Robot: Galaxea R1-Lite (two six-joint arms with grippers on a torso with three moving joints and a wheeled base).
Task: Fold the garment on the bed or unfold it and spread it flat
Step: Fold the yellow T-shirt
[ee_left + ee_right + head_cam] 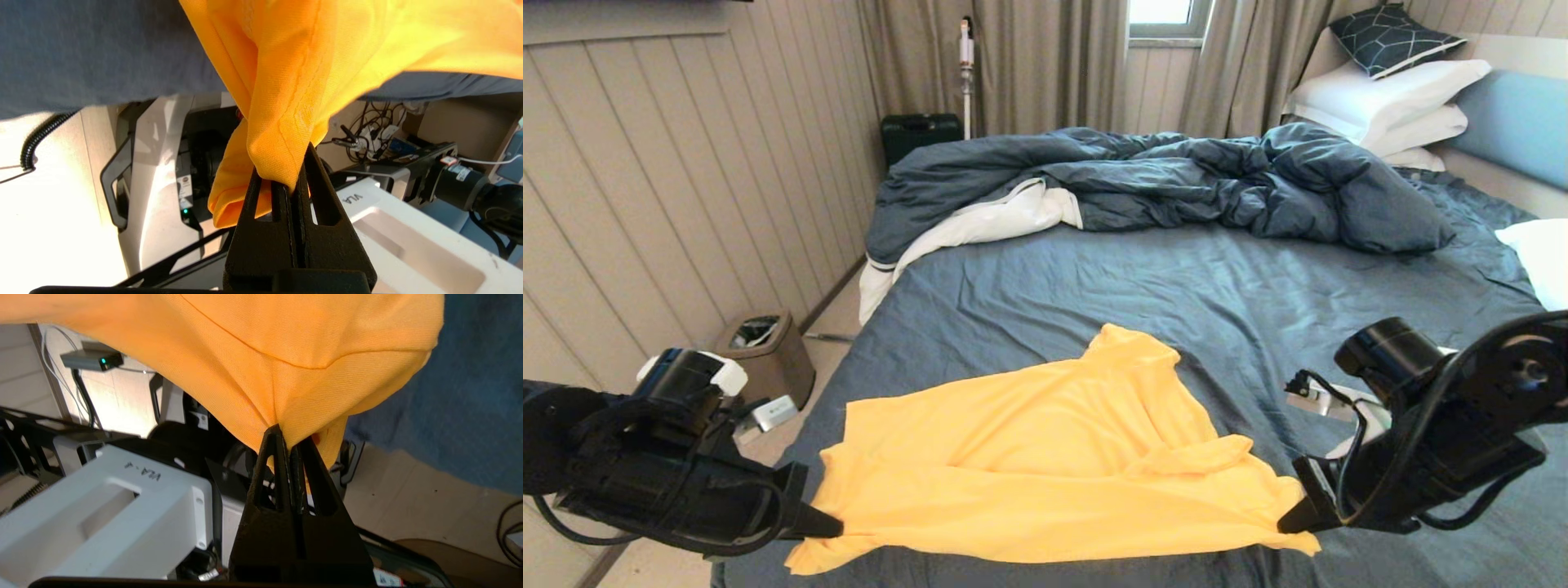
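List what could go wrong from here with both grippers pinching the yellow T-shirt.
1. The left gripper and right gripper each pinch only a small bunch of the T-shirt; the thin fabric might slip out.
2. The shirt's far half lies creased on the bed sheet; pulling could drag wrinkles along instead of flattening them.

Handwritten marking (roughly "VLA") on the white housing [408,245]; nothing else legible.

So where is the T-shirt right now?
In the head view the T-shirt lies on the near part of the bed, pinched at its near corners by the left gripper and right gripper.
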